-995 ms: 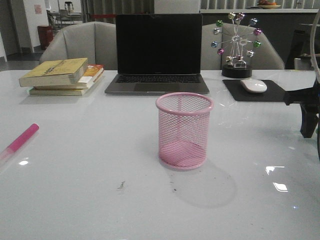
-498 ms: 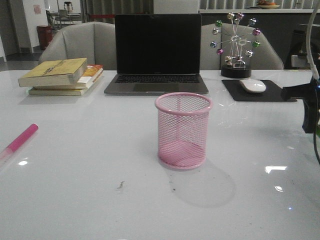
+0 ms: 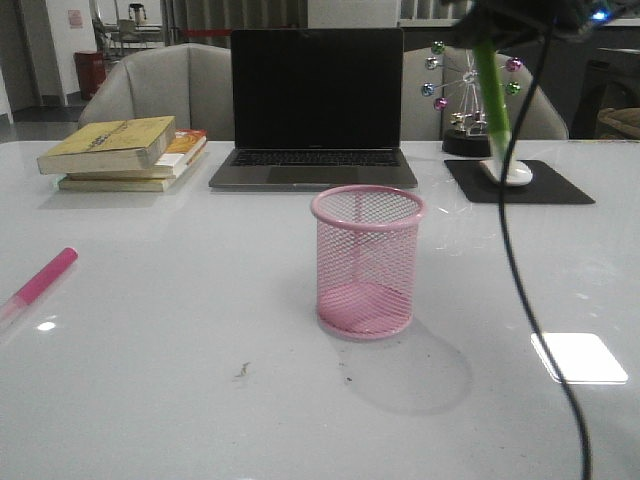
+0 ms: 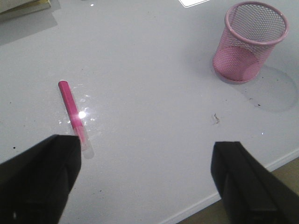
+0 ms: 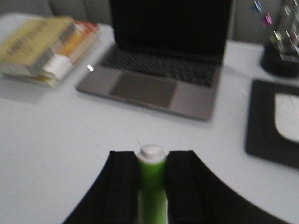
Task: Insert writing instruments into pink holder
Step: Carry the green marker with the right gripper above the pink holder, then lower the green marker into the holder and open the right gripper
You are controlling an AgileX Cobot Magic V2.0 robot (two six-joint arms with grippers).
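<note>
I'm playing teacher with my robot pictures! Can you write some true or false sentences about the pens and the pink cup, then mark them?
1. The pink holder is empty. True.
2. The right gripper holds the green pen. True.
3. The pink pen stands in the holder. False: it lies on the table.
4. The left gripper grips the pink pen. False: it is open, holding nothing.
5. The laptop is closed. False: it is open.

White bench [image 3: 180, 380] bearing a pink mesh holder [image 3: 367, 262] at centre, a magenta pen [image 3: 40, 281] at the left edge, stacked books [image 3: 125, 152] upper left, a laptop [image 3: 316, 110] behind the holder, and a mouse pad [image 3: 520, 182] with mouse [image 3: 510, 172] upper right.
</note>
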